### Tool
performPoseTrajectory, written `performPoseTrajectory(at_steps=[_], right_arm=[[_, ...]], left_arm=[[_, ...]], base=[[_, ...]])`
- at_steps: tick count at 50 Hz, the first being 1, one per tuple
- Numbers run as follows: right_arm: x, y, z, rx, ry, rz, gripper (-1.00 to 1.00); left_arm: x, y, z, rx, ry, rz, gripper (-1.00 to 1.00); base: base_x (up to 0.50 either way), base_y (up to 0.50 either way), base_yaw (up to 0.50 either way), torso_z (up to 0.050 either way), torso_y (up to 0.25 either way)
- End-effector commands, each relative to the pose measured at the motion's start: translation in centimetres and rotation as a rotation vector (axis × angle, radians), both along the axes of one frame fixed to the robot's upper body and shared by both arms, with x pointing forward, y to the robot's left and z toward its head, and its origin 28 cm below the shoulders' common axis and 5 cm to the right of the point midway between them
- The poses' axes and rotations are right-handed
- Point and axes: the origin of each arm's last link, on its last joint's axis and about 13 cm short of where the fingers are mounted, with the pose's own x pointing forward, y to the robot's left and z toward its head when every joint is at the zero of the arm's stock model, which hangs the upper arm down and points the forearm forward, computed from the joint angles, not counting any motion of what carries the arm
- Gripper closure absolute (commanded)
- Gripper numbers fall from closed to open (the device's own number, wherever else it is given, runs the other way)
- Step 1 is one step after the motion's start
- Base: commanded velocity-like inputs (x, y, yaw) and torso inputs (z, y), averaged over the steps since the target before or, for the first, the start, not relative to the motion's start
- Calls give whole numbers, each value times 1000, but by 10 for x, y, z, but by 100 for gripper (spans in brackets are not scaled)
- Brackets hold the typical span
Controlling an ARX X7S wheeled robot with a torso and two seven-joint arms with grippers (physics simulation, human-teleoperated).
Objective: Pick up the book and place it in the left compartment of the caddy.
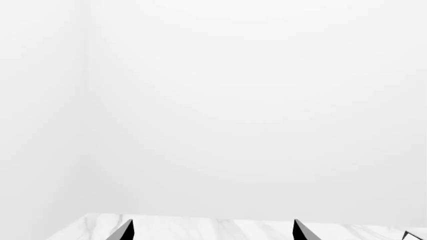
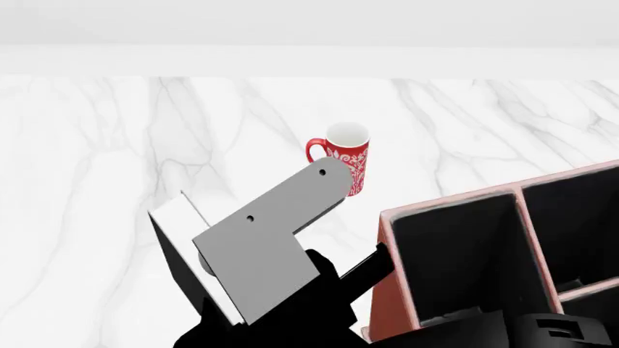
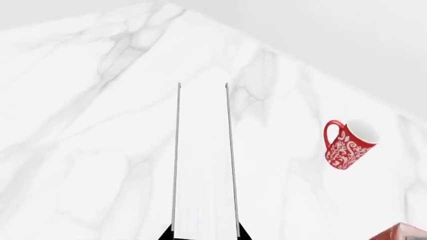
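The left pincer (image 1: 212, 235) shows only two dark fingertips spread apart over the worktop's (image 1: 200, 227) far edge, released and grasping nothing, presumably parked clear of the work. In the head view the book (image 2: 174, 239) is lifted off the worktop, tilted, white page edges to the left, largely hidden behind a grey arm link. The right pincer (image 3: 203, 232) is clenched on it: its wrist view looks straight along the page edges between two thin covers, with dark fingertips on either side. Carried edge-on like this, the book can probably slide down into a narrow slot. The red mug (image 2: 343, 163) stands behind, well apart. Right of the book, the caddy's (image 2: 387, 275) left compartment (image 2: 454, 254) gapes still some way off.
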Motion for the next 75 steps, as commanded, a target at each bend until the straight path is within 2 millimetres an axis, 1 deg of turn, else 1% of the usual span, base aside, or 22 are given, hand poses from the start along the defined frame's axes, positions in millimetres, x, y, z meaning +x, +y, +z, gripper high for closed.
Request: performPoseTrajectory(at_steps=[1,8,16,20,29,32,45,48,50,55,60,75], right_arm=[[-4,-9,25,-3,-103,-23,100],[-12,-14,38,-11,-132,-70,100],[-20,-17,48,-16,-90,-54,100],[-23,-19,53,-19,-98,-53,100],[-27,-24,59,-22,-81,-78,100],[-28,-25,61,-39,-108,-84,100],[-38,-30,74,-7,-53,-113,100],[-40,-32,77,-20,-80,-123,100],[-40,-33,79,-4,-62,-126,100],[-42,-36,84,-17,-80,-134,100],[-44,-39,89,-6,-74,-166,100],[-58,-54,103,-19,-82,-258,100]], left_arm=[[0,0,0,0,1,2,-100],[1,0,-1,3,1,3,-100],[1,0,-1,2,1,5,-100],[1,0,-1,3,2,5,-100],[1,0,-2,4,4,5,-100],[1,0,-2,5,3,4,-100],[1,-1,-2,5,4,6,-100],[2,-1,-2,5,5,7,-100],[2,-1,-2,5,5,6,-100],[2,-1,-2,6,5,6,-100],[1,-1,-1,6,4,6,-100],[2,1,0,2,-2,12,-100]], base=[[0,0,0,0,0],[0,0,0,0,1],[0,0,0,0,1],[0,0,1,0,0],[0,0,0,0,1],[0,0,0,0,3],[0,0,0,0,1],[0,0,0,0,0],[0,0,0,0,0],[0,0,0,0,2],[0,0,0,3,0],[0,0,0,0,1]])
